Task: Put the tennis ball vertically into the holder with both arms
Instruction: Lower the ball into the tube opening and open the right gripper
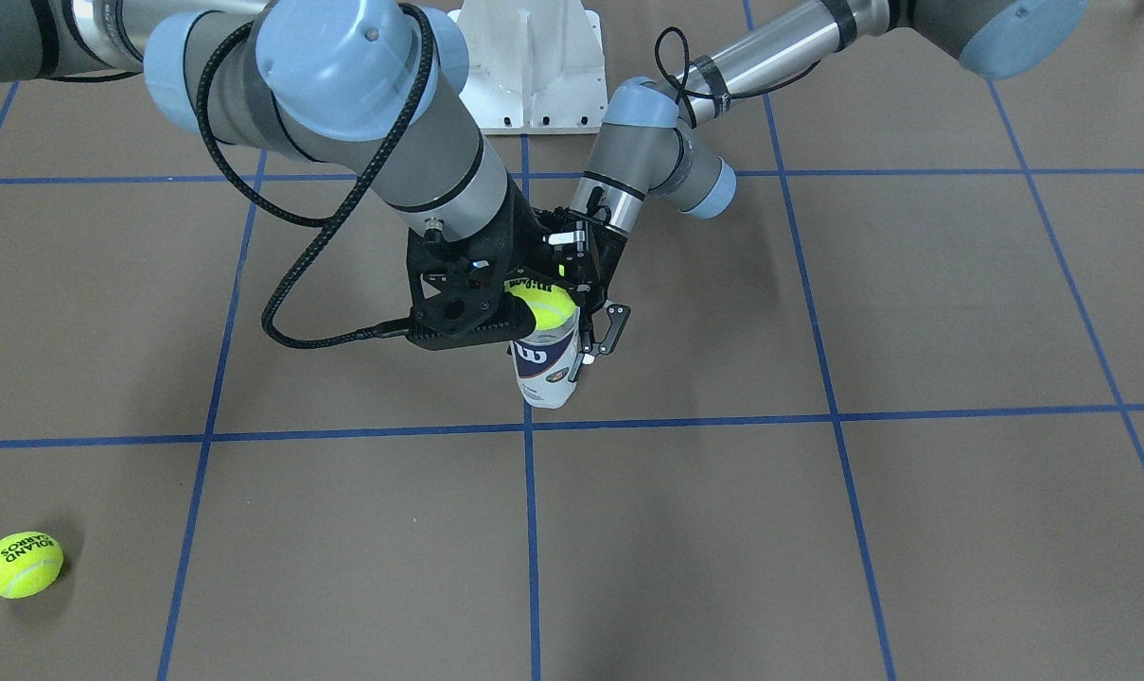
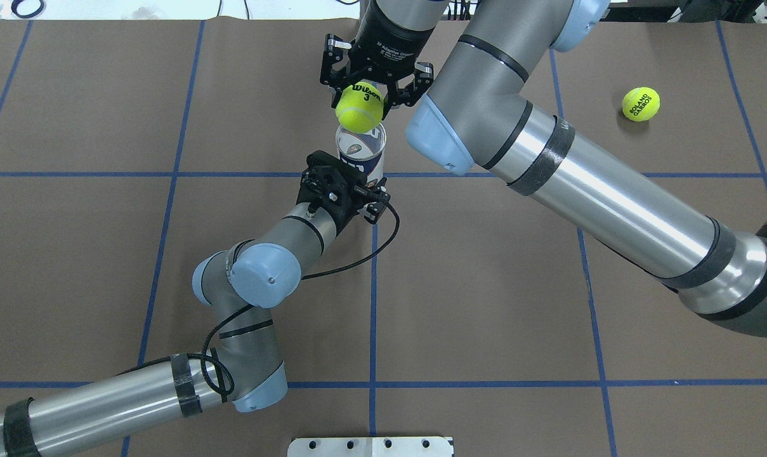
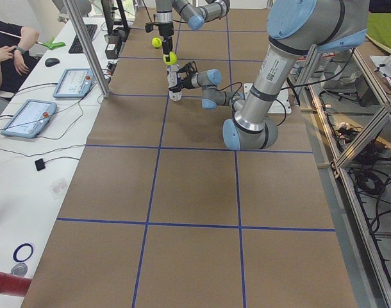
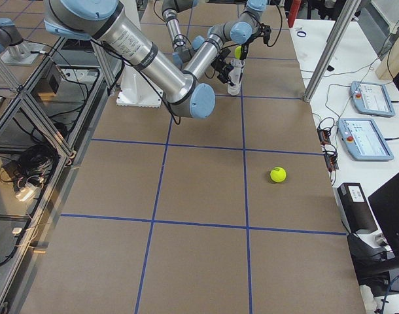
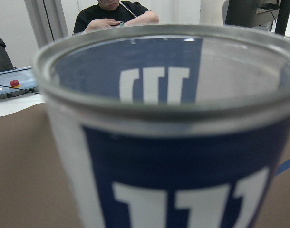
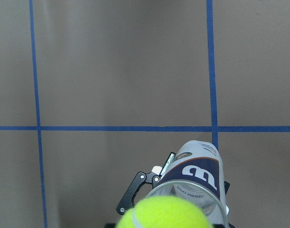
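My right gripper point(image 2: 369, 96) was closed around one tennis ball point(image 1: 541, 306) (yellow, marked Wilson 3) with a finger on either side of it. Straight below that gripper stood the one holder point(image 6: 198, 174), upright, its open mouth facing up at the ball. Whether ball and rim touched, I could not tell. My left gripper point(image 2: 361, 183) was clamped on the holder's labelled wall from the side nearer my base, one finger on each flank, so both of my grippers were full. Further out, well off to the right of my right gripper, a second tennis ball point(image 2: 641, 104) lay loose on the brown table point(image 2: 485, 304) — two balls in all, one held, one free.
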Robot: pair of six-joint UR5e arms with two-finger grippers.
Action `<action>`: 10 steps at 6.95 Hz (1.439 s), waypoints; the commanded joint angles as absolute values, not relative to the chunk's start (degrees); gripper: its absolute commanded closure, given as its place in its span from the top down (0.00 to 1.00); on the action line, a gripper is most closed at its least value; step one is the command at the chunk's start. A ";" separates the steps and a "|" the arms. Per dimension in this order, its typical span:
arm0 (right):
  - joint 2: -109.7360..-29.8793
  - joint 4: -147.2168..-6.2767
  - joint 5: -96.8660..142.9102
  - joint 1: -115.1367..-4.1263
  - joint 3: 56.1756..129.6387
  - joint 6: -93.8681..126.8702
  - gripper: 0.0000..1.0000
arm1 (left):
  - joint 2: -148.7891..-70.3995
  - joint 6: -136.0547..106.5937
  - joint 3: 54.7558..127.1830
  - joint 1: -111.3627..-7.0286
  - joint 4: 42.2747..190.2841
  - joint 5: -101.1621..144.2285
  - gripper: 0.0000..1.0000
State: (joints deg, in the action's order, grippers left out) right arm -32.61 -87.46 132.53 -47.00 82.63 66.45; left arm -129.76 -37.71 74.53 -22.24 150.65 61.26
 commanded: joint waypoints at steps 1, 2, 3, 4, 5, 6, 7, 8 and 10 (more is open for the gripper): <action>-32.61 -87.45 132.01 -46.58 82.18 66.45 0.00 | -129.73 -37.71 74.53 -22.50 150.64 61.26 0.82; -32.78 -87.45 132.01 -46.50 82.18 66.53 0.10 | -129.73 -37.71 74.53 -22.50 150.64 61.26 0.82; -33.04 -87.45 131.84 -45.97 82.26 66.71 0.64 | -129.73 -37.71 74.53 -22.59 150.64 61.26 0.82; -32.96 -87.45 129.57 -45.18 82.27 68.01 0.94 | -129.73 -37.71 74.53 -22.59 150.64 61.26 0.82; -32.78 -87.19 127.90 -44.74 82.35 70.29 0.98 | -129.73 -37.71 74.53 -22.59 150.64 61.26 0.82; -32.61 -86.93 127.97 -44.74 82.79 70.66 0.99 | -129.73 -37.71 74.53 -22.67 150.64 61.26 0.82; -32.52 -86.92 127.97 -44.82 82.97 70.75 0.99 | -129.73 -37.71 74.53 -22.76 150.64 61.26 0.82; -32.52 -86.92 128.06 -45.09 83.32 70.75 0.99 | -129.73 -37.62 74.53 -22.94 150.56 61.26 0.82; -33.65 -87.10 128.84 -50.50 84.89 69.36 0.99 | -129.73 -37.62 74.53 -23.38 150.56 61.35 0.82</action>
